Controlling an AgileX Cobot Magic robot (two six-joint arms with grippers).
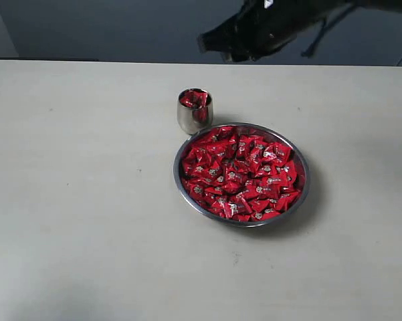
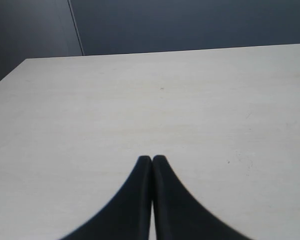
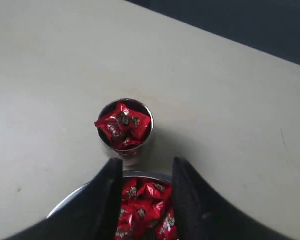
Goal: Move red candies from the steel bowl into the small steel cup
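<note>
Where the exterior view takes in the whole bench (image 1: 73,200), the steel bowl (image 1: 184,194) sits right of centre, filled across its width with red candies (image 1: 241,175). The small steel cup (image 1: 190,122) stands just beside the bowl's far-left rim, already holding candies up to its lip. A dark, blurred arm (image 1: 267,27) hangs beyond the bowl. Its tips cannot be made out here, and the other arm is out of shot.

From the left wrist view, the left pincer (image 2: 152,159) is closed on nothing, its two tips pressed together over bare bench. Neither bowl nor cup shows.

From the right wrist view, the right pincer (image 3: 147,165) is parted and empty, poised over the bowl's rim (image 3: 77,197) on the cup side, with the cup (image 3: 135,150) just past it. Most of the bowl is cut off.

Assessment: the candies appear light, small and loosely heaped, with glossy wrappers likely to slip and crinkle. One lying proud of the heap is best pinched across its pillow body. The depth of the heap cannot be judged, little room is left in the cup, and further candies may slide off.
</note>
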